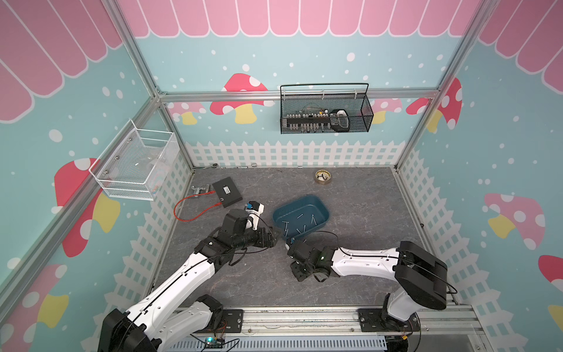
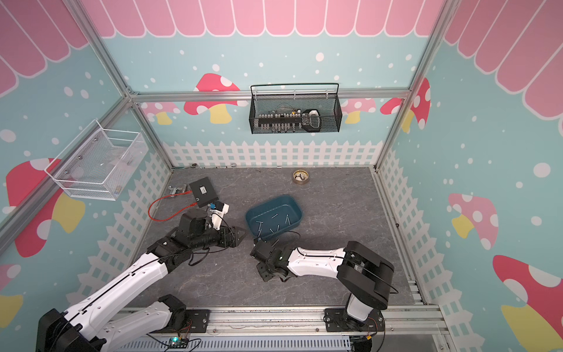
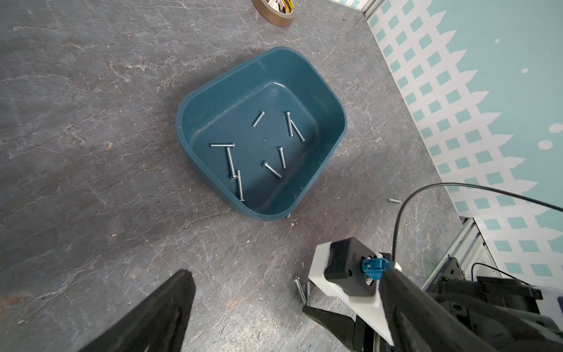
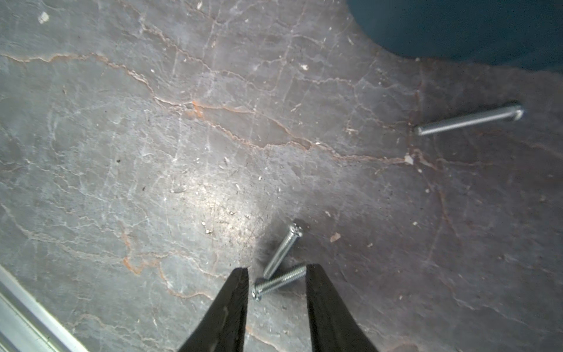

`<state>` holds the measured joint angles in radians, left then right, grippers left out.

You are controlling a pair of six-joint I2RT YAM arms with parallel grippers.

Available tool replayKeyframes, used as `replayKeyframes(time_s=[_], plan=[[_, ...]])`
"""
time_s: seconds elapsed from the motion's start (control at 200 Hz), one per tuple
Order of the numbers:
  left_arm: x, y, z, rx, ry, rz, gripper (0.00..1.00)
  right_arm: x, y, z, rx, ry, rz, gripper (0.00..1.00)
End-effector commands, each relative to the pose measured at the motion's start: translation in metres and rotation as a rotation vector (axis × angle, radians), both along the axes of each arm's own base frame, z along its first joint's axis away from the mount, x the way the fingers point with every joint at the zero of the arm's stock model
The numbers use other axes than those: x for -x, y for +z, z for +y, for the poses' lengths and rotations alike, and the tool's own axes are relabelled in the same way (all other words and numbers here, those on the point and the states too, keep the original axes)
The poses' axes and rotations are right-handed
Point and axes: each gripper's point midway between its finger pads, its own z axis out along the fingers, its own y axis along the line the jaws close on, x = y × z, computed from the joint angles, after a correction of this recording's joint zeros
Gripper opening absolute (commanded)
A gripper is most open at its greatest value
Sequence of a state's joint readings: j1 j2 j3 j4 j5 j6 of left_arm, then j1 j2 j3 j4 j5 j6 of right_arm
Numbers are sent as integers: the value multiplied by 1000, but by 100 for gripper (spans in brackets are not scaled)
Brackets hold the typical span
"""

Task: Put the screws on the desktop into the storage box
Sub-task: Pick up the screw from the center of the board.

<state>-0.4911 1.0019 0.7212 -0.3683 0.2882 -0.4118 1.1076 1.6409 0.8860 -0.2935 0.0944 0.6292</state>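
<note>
Screws [image 4: 278,282] lie on the desktop [image 4: 152,152] at your right gripper [image 4: 275,271]: one spans its close-set fingertips, pinched or not you cannot tell. Others sit in the storage box [image 3: 304,76] ahead of your wide-spread left gripper [image 3: 285,274].

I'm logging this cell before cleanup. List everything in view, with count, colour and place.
tub: one, dark teal, middle of the desk.
screws in the tub: eight, silver, on its floor.
screws on the desk: at least three, silver, just outside the tub.
tape roll: one, brown, far side of the desk.
flat box: one, black, far left corner.
cable: one, red, looped beside the flat box.
black basket: one, wire mesh, back wall.
white basket: one, wire mesh, left wall.
left tool: one, black, open, near the tub.
right tool: one, black, straddling a desk screw.
</note>
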Motion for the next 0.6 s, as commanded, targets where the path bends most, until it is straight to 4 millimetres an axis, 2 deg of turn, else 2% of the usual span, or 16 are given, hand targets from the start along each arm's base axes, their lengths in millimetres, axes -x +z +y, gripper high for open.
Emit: replayKeyframes(time_s=[0.0,0.595], plan=[[2,0,1,16,-7,-13,98,-4,0,7,9,8,-24,36],[2,-3,0,16,-13,-9,98,-4,-19,8,116,32,-32,27]])
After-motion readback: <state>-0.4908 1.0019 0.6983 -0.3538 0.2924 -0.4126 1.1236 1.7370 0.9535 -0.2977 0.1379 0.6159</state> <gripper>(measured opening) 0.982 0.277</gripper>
